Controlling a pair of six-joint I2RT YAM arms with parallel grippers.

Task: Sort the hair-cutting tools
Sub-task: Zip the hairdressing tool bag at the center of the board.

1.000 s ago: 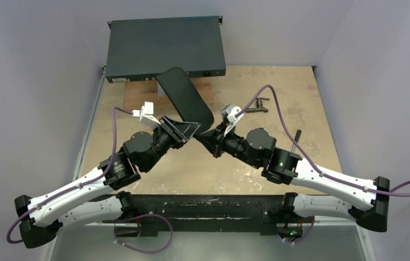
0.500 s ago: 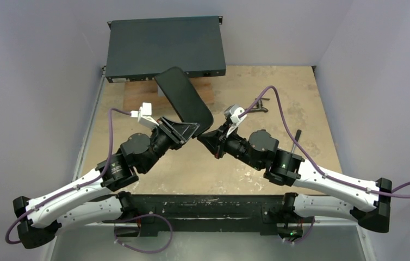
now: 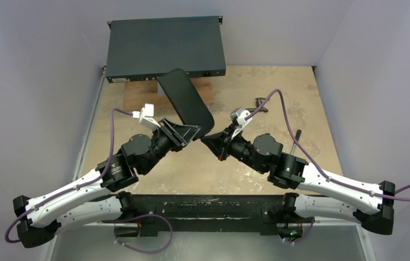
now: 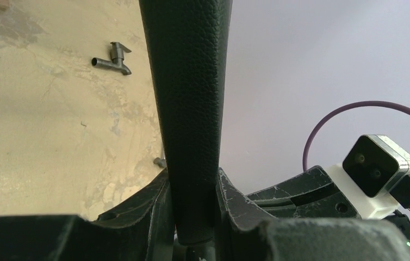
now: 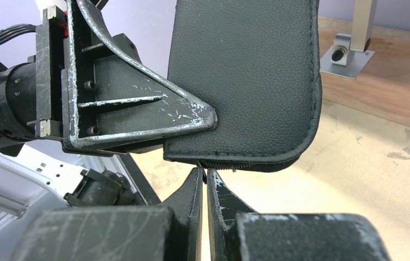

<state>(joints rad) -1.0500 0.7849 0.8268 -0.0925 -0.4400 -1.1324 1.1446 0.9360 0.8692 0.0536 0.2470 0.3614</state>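
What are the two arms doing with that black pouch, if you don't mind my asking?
The left gripper holds a black leather pouch upright above the table, clamped near its lower corner. The right gripper is closed on what looks like the zipper pull at the pouch's bottom edge, so the pouch seems about to be unzipped. A dark T-shaped fitting lies on the table beyond.

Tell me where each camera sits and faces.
Top external: above and behind the robot, looking down on left arm, right arm, black pouch.
Left wrist: on left pincer, looking along the clamped pouch; own fingers show.
Right wrist: on right pincer, facing pouch's zip pull; own fingers and left pincer show.
All three share the pouch.
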